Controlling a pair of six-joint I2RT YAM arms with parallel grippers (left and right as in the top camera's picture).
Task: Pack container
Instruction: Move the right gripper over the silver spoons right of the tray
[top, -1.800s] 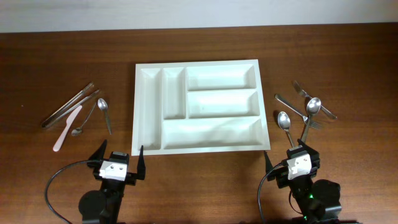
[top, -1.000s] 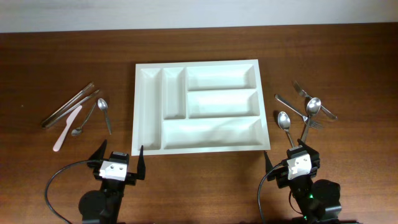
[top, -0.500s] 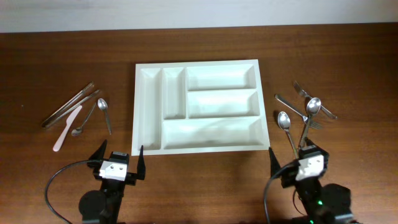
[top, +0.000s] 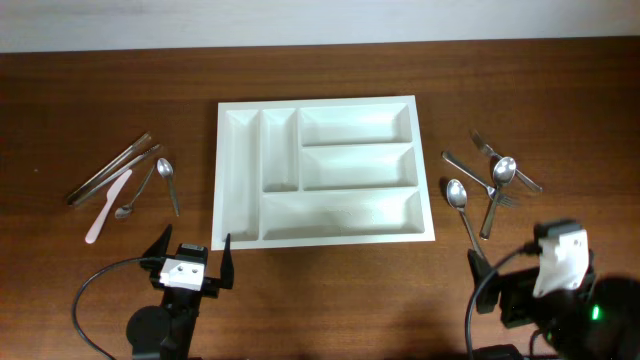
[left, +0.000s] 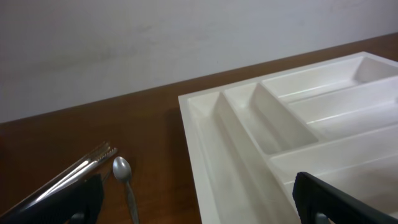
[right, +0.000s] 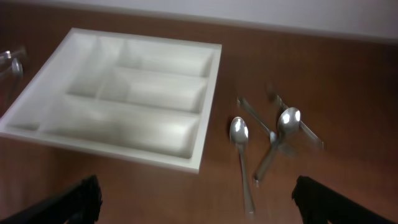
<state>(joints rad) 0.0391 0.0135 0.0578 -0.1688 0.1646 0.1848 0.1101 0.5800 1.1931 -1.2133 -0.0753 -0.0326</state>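
Container (top: 340, 212): white cutlery tray, centre of table (top: 560, 90), long side toward arms. Two narrow upright compartments at left, three long ones at right.

Loose cutlery on wood either side, apart from tray. Left: tongs (top: 112, 168), pale plastic knife (top: 108, 205), two spoons. Right: spoon (top: 458, 195), second spoon (top: 504, 169) and two forks in crossed heap.

Left gripper (top: 194, 248): near tray's front-left corner, jaws spread wide, holding nothing, touching nothing.

Right gripper (right: 196, 196): off front-right corner, nearer than right cutlery, jaws wide, nothing between them.
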